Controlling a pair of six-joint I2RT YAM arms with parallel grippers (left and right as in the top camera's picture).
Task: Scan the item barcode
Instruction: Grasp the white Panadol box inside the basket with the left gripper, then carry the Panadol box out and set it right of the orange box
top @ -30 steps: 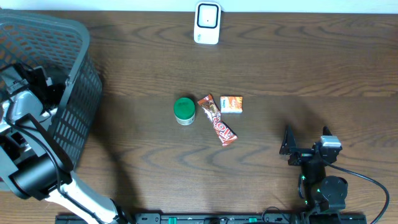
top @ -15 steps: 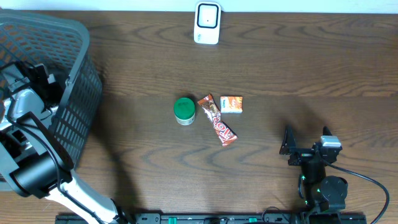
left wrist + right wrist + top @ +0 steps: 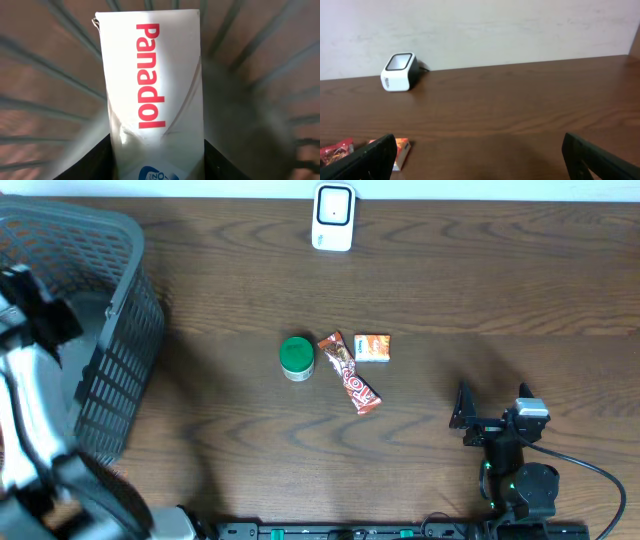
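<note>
- Since a second earlier, the left arm (image 3: 28, 405) had swung up over the basket (image 3: 115, 310) and showed larger and blurred from overhead. The loose things on the worktop (image 3: 450, 290) and the right arm lay just as before.
- Nearest the robot's edge, on its right side, the right claw (image 3: 480, 162) sat well above the worktop. It was released, its two dark fingers (image 3: 367, 160) spread wide with nothing between them.
- On the left side, the left claw (image 3: 157, 162) was grasping the Panadol box (image 3: 152, 90). The white box filled the gap between the fingers (image 3: 97, 162) and stood lengthwise away from the wrist camera, its red lettering running along it.
- Behind the box the grey ribs of the basket fanned out, blurred, with brown worktop showing through them. Whether the box was above the rim or down inside the basket could not be told.
- Near the middle of the worktop three things lay in a close group: a green-lidded tub (image 3: 296, 357), a red snack bar (image 3: 350, 373) lying slantwise just beside it, and a small orange box (image 3: 372, 347) touching or almost touching the bar's upper end.
- At the far edge stood the scanner (image 3: 333, 217), white with a dark face, well apart from the group and from both claws.
- Beyond it, in the right wrist view, rose a pale wall (image 3: 520, 30).
</note>
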